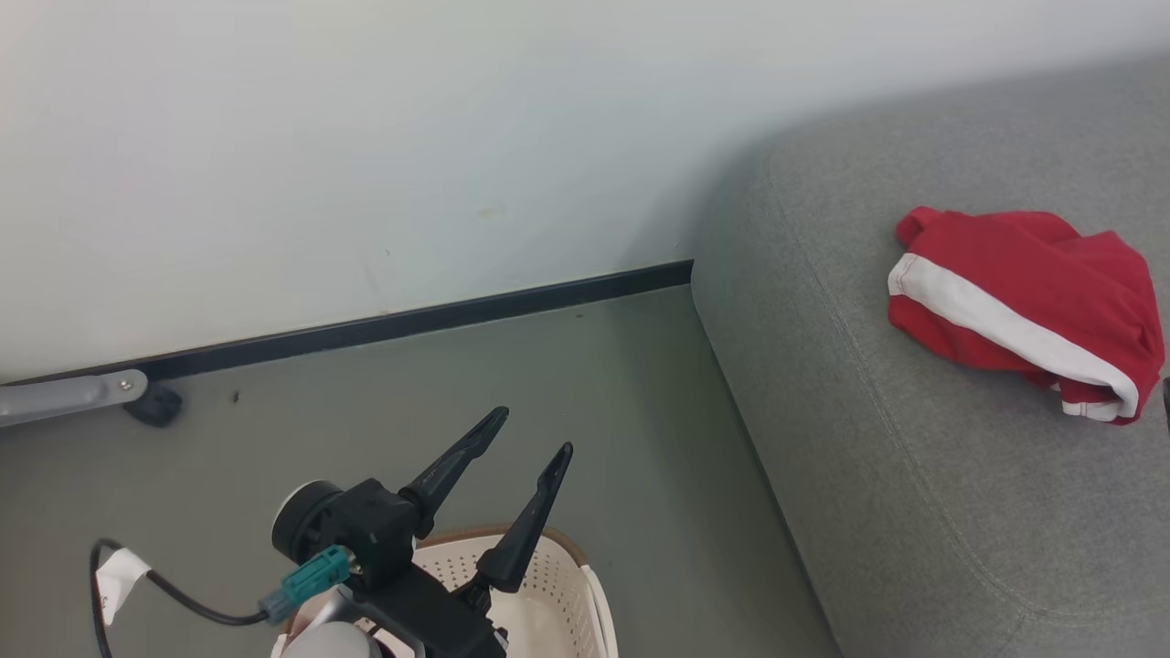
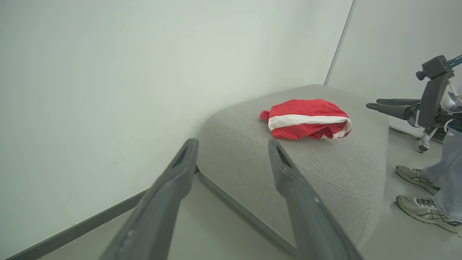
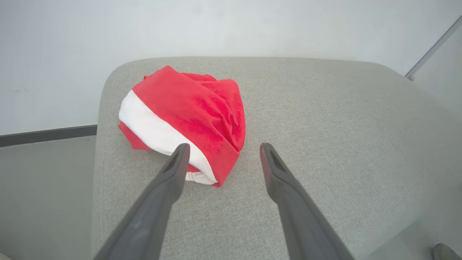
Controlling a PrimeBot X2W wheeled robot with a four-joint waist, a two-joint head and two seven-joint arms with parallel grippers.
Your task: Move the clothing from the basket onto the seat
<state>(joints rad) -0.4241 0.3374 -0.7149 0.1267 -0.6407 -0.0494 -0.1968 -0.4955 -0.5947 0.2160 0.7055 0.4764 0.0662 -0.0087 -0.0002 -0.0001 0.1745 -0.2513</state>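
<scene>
A bunched red garment with a white band, the clothing, lies on the grey seat near its rounded corner. My left gripper hangs open and empty above the cream basket, whose inside is mostly hidden by the arm. Also open and empty, my right gripper hovers just over the seat, close to the near edge of the clothing without touching it.
A pale wall with a dark skirting strip runs behind the grey floor. A grey wheeled leg sits at the left. A person's shoes stand on the floor beside the seat's far side.
</scene>
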